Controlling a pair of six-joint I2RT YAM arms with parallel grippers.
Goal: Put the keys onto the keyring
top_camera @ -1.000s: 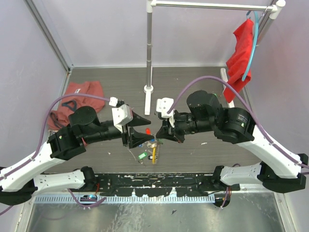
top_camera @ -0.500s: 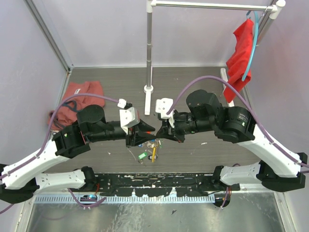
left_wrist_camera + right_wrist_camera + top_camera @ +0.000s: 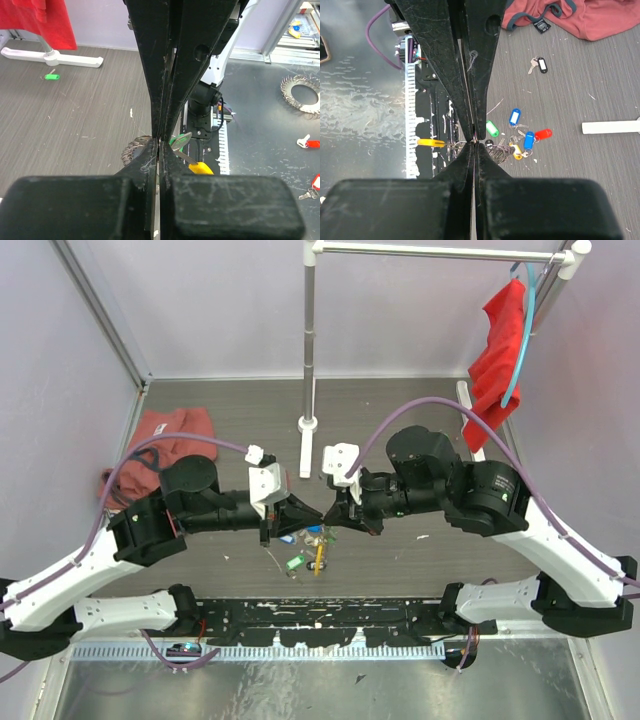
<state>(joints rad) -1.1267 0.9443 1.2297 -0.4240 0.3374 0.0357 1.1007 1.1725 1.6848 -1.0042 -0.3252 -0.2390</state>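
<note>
Silvery keyring point(image 3: 498, 152), yellow section showing, right gripper point(image 3: 475, 140) pinched shut on it, left gripper point(image 3: 159, 142) closed at the coil, maybe nipping it, colour-tagged keys point(image 3: 529, 139) bunched just beside.

A grey wood-grain table top point(image 3: 400, 410) fills the middle of the top view, closed in by pale lilac walls point(image 3: 230, 310). A metal frame strut point(image 3: 100, 310) slants down the upper left. A white stand point(image 3: 309, 340) rises at centre top, and its bar carries a red cloth point(image 3: 497, 350) at upper right. A pinkish-red garment point(image 3: 170, 430) lies at left. A shiny metal sheet point(image 3: 300, 685) spans the bottom edge.
</note>
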